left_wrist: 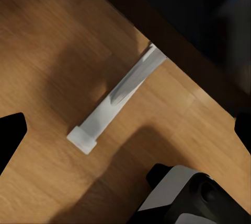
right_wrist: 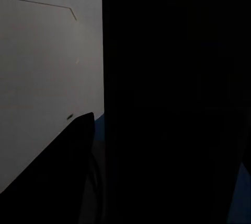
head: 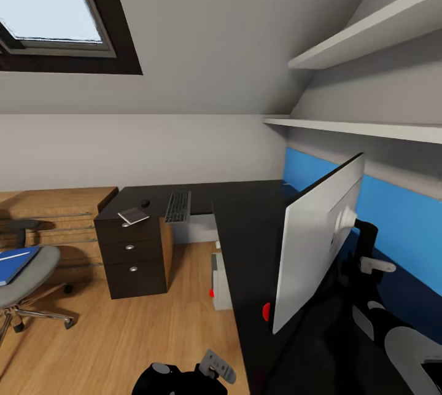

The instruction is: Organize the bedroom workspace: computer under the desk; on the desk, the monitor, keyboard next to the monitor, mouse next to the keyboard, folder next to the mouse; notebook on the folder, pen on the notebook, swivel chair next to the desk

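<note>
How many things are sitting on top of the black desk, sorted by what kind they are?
Thin flat screen on a black stand, the monitor: 1
Slim keyboard with black keys: 1
Tiny rounded black mouse: 1
Thin flat grey notebook: 1
Total on the black-topped desk: 4

We saw the black L-shaped desk [head: 245, 223] carrying the monitor [head: 316, 241] on its near wing, and the keyboard [head: 178, 206], mouse [head: 145, 203] and grey notebook [head: 133, 215] on its far wing above the drawers.
</note>
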Tool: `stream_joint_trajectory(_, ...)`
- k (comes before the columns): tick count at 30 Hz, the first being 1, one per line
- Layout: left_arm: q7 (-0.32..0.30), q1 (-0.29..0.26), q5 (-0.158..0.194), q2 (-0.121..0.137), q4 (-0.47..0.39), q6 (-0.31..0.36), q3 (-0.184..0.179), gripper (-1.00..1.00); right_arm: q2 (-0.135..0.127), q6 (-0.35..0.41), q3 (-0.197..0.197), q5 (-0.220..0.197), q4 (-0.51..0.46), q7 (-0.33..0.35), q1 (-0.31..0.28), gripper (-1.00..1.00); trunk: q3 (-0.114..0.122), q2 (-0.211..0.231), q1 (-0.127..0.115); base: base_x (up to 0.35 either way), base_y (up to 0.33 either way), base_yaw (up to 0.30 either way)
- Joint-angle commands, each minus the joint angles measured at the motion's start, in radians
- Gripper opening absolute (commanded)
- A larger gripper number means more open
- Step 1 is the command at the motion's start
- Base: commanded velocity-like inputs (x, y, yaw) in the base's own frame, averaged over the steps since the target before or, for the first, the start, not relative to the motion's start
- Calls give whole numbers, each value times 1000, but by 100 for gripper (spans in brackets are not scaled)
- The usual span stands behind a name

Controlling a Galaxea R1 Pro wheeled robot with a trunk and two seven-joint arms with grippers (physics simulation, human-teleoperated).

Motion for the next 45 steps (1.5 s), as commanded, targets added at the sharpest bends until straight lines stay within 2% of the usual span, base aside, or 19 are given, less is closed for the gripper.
stream_joint_trajectory(1,2,-1,7,1,-1,7,0,100,-1,-7,19,-34,10,-5,0,-100,-1,-1,0,3,-30,0)
stream_joint_trajectory(34,2,-1,7,1,-1,7,4,100,0,-12,20,-32,16,-4,0,-100,-1,-1,0,0,-2,1)
stream_joint_trajectory(45,5,-1,7,1,-1,7,5,100,0,-13,20,-32,16,-4,0,-100,-1,-1,0,0,0,162)
